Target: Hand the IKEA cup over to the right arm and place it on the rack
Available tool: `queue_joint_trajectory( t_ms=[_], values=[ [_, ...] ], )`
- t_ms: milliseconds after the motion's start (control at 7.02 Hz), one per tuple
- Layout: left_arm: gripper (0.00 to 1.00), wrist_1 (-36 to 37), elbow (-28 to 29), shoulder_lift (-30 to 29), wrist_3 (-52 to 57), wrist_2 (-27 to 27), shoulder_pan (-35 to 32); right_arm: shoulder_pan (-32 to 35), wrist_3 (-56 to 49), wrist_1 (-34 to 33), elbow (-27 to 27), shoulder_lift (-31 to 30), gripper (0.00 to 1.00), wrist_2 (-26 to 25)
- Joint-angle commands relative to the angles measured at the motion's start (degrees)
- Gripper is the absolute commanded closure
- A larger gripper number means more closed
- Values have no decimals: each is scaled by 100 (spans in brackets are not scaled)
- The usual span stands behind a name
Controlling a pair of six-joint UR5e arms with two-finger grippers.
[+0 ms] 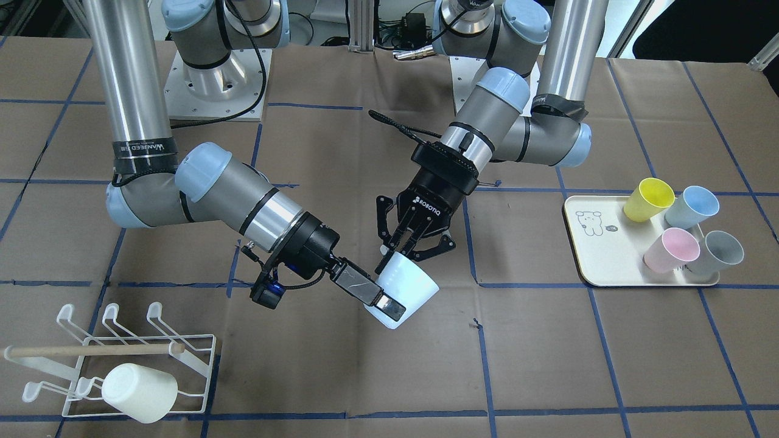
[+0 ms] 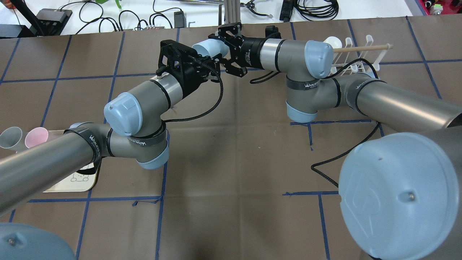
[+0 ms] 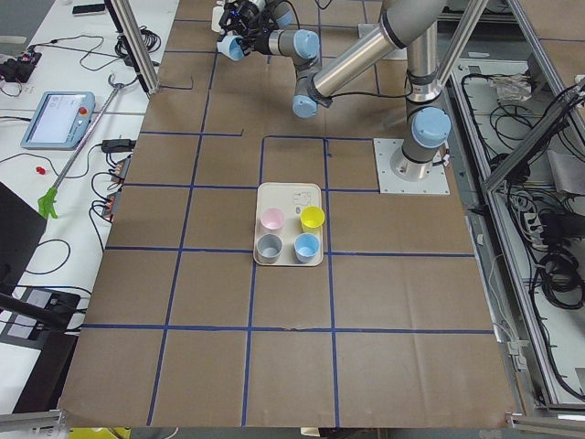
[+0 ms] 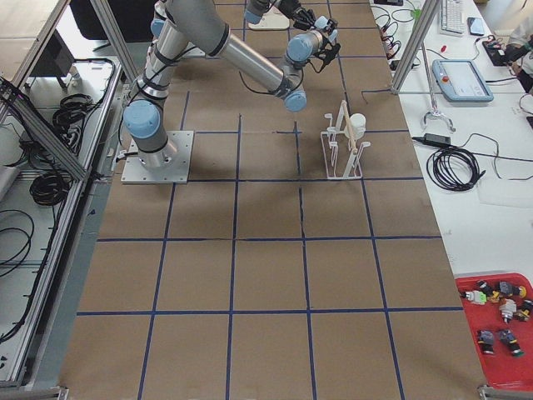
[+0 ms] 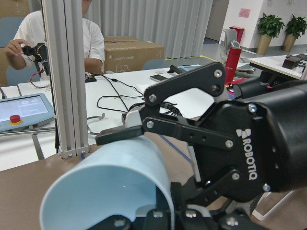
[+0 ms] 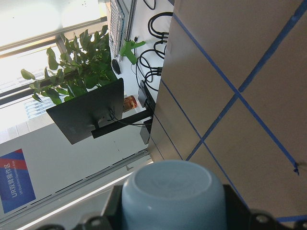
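Currently, we judge the handover to be under way. The right arm (image 1: 243, 194) and the left arm (image 1: 493, 115) meet above the middle of the table (image 1: 341, 377). They are well apart from the rack (image 1: 91, 350), which stands near the table edge on the right arm's side and already carries one white cup (image 1: 139, 392).

To complete this step properly, we recommend that the left gripper (image 1: 392, 249) let go only once the right gripper (image 1: 384, 309) is confirmed firm. It should then back straight out along the cup's axis, so the rim is not dragged.

The right arm reaches in low with its wrist sloping gently down. The left arm angles down toward it from the opposite side. The pale blue IKEA cup (image 1: 411, 283) hangs between them, tipped on its side with its mouth toward the left wrist. The right gripper straddles the base end, and its fingers appear pressed against the wall on both sides. The left gripper pinches the rim.
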Motion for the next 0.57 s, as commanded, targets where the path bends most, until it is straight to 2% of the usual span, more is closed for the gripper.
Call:
queue_joint_trajectory(
  t_ms=[0, 285, 427],
  values=[
    [19, -9, 20, 66, 7, -13, 8, -2, 53, -8, -25, 2, 44, 14],
    [2, -9, -24, 92, 7, -57, 51, -2, 53, -8, -34, -7, 44, 14],
    [1, -9, -42, 127, 7, -57, 69, -2, 53, -8, -25, -7, 44, 14]
  ],
)
